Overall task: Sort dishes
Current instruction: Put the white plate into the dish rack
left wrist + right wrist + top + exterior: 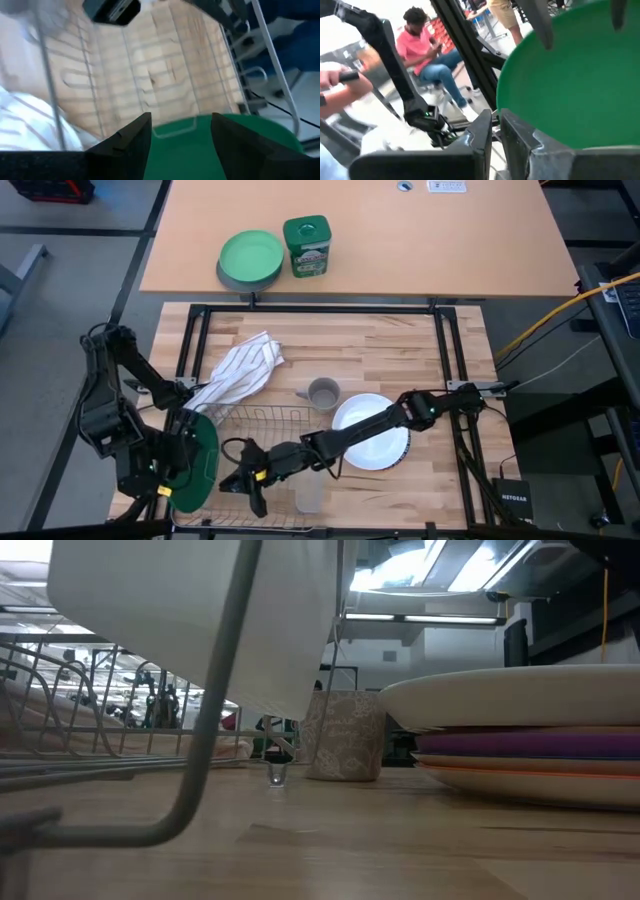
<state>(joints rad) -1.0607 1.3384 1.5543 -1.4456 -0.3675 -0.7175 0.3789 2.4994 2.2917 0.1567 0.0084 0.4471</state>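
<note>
My right arm hides the white plate from 9 o'clock; lower stacked plates run past the frame edge.

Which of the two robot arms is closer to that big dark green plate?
Left. The left gripper is right at the dark green plate, fingers open on either side of its rim. The right gripper sits just beside the plate, above the wire dish rack.

Grey floor, ceiling lights, seated person behind.
</note>
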